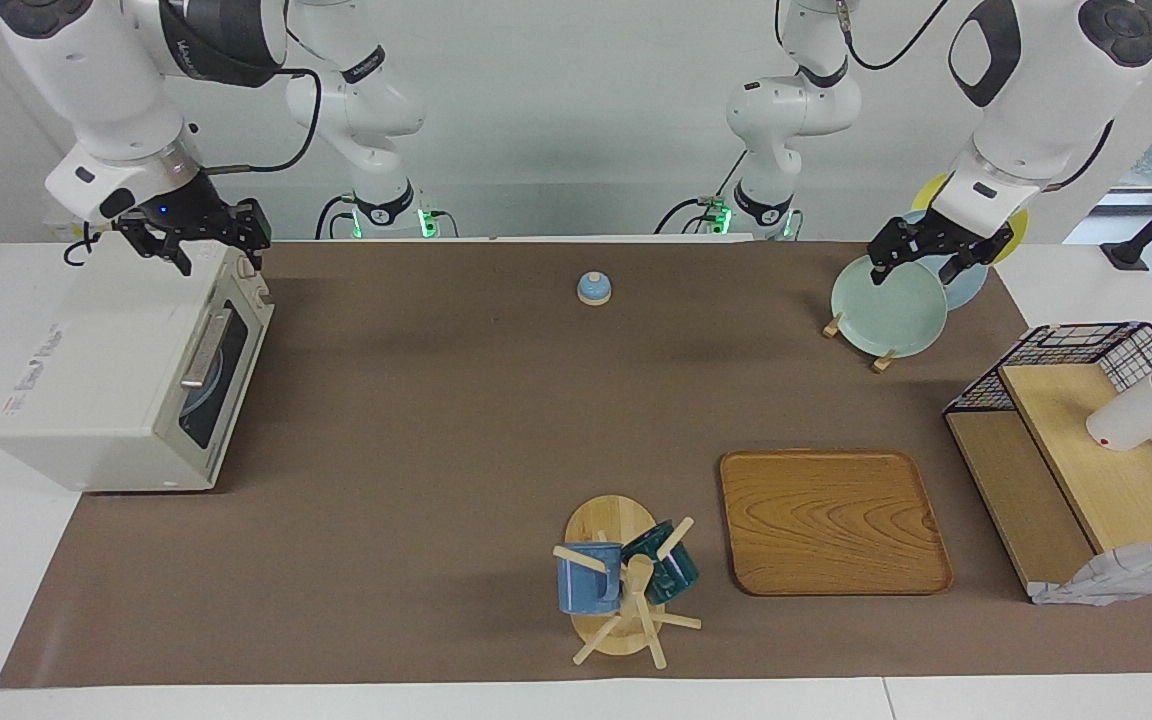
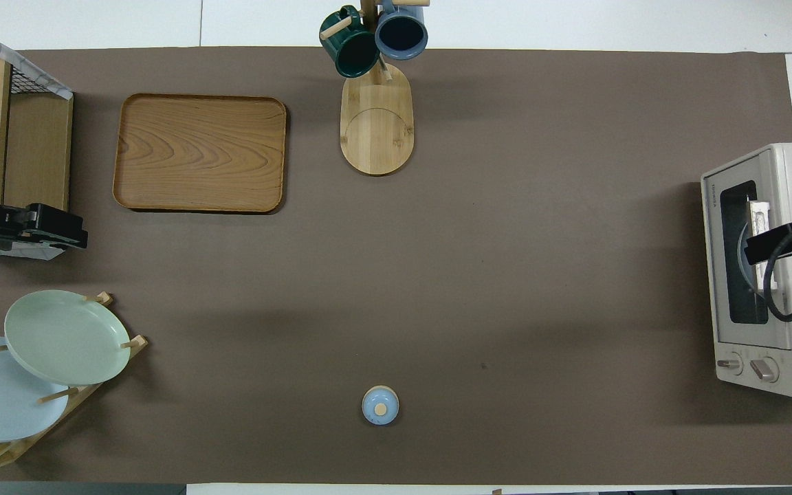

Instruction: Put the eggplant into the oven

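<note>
The off-white oven (image 1: 106, 370) stands at the right arm's end of the table, its dark glass door (image 2: 740, 254) shut and its bar handle (image 1: 204, 350) free. No eggplant shows in either view; only a pale round shape shows through the glass. My right gripper (image 1: 204, 245) hangs open and empty over the middle of the oven's top front edge, and its edge shows as the right gripper (image 2: 784, 240) from overhead. My left gripper (image 1: 921, 262) waits open by the wire shelf's end nearest the robots, holding nothing.
A plate rack (image 1: 876, 358) with a green plate (image 1: 888, 305) stands at the left arm's end. A wooden tray (image 1: 831, 520), a mug tree (image 1: 621, 585) and a wire shelf (image 1: 1076, 440) lie farther from the robots. A small blue bell (image 1: 594, 288) sits near them.
</note>
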`<state>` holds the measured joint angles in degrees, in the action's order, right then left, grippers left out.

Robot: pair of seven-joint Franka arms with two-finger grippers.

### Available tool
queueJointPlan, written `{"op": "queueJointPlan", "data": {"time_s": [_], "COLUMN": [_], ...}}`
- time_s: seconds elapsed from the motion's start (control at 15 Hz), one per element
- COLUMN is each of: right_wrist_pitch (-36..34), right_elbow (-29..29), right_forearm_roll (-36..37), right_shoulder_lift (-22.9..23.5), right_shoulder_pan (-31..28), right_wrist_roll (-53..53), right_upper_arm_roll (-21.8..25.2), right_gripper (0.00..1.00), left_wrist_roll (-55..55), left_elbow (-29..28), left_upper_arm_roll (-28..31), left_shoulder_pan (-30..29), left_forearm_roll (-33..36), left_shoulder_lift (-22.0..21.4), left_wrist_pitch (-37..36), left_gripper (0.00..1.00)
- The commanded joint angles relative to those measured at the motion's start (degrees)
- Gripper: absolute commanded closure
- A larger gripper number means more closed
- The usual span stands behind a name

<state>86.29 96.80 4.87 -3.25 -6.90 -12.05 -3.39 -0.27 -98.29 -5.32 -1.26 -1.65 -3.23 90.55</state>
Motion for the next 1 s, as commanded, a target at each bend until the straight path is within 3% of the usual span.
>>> {"op": "queueJointPlan", "data": {"time_s": [0.0,0.33,0.6,0.93], "right_wrist_pitch": [-2.09,-4.98,-6.66,-6.31], "right_elbow": [-2.76,-4.17,-7.41,-6.98], "right_forearm_roll": [-0.91,-1.71,-1.00,-1.53], "right_shoulder_lift": [2.02,4.13,6.23,4.21], "right_shoulder_pan": [0.13,2.32,5.58,7.60], "right_wrist_roll": [-0.17,6.16,6.42,6.25], "right_upper_arm_roll": [-0.21,0.14,3.83,7.08], "right_gripper": [0.00,0.00,0.00,0.00], "left_wrist_roll": [0.63,0.63,0.63,0.63], "left_elbow": [-0.23,-0.23,-0.23,-0.23], "left_upper_arm_roll": [-0.66,-0.66,-0.66,-0.66], "left_shoulder_pan": [-0.93,-0.93,-0.93,-0.93], "left_forearm_roll": [0.86,0.86,0.86,0.86], "left_shoulder_lift": [-0.46,-0.46,-0.46,-0.46], "left_wrist_pitch": [-0.11,-0.11,-0.11,-0.11], "left_gripper": [0.00,0.00,0.00,0.00]}}
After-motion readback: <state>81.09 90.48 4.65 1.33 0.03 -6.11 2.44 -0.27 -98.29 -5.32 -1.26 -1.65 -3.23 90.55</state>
